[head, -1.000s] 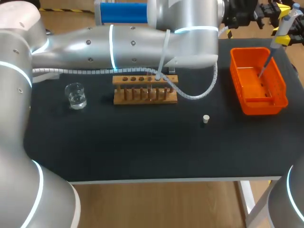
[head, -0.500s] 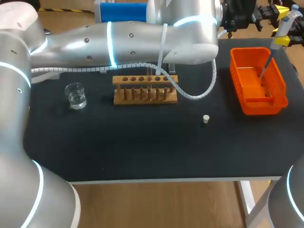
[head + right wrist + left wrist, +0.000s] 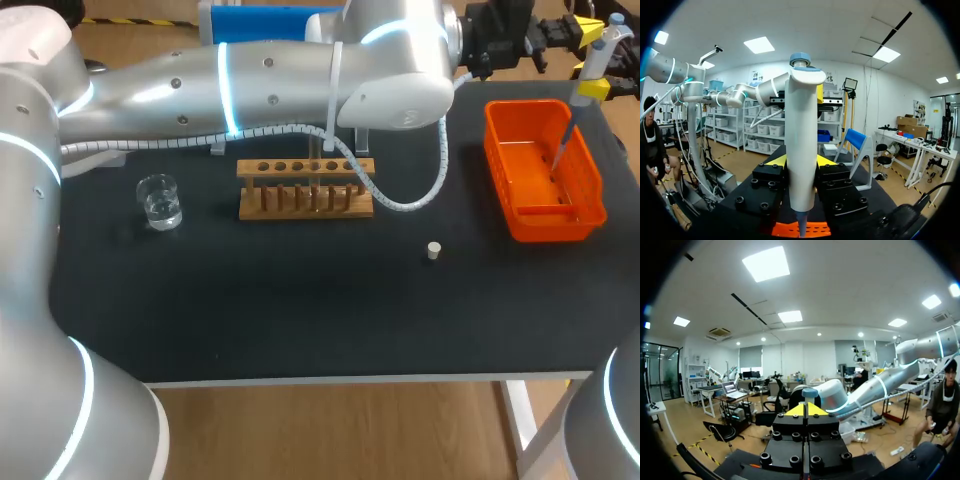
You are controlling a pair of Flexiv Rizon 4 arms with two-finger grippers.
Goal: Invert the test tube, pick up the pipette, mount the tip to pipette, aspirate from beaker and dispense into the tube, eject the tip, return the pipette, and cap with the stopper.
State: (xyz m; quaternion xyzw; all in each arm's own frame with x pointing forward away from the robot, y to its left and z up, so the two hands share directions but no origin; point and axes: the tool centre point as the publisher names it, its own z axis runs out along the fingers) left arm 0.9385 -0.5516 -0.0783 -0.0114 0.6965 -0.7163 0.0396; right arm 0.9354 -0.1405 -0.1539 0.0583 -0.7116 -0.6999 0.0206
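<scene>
A clear test tube (image 3: pixel 329 162) stands upright in the wooden rack (image 3: pixel 305 200) at the back middle of the table. To its left is a glass beaker (image 3: pixel 160 202) of clear liquid. A small white stopper (image 3: pixel 433 250) lies alone right of the middle. My right gripper (image 3: pixel 801 167) is shut on the white, blue-topped pipette (image 3: pixel 802 150), which hangs at the far right (image 3: pixel 592 55) with its tip (image 3: pixel 560 150) down inside the orange bin (image 3: pixel 590 215). My left gripper (image 3: pixel 804 410) is shut and empty, raised at the far right, by the pipette's blue top.
My left arm (image 3: pixel 300 80) stretches across the back of the table above the rack, with a coiled cable (image 3: pixel 410 200) drooping past the rack's right end. Bare black tabletop (image 3: pixel 300 310) fills the front half.
My left arm has risen and drawn back from the rack, uncovering the test tube's top. The right arm and the pipette have stayed over the bin.
</scene>
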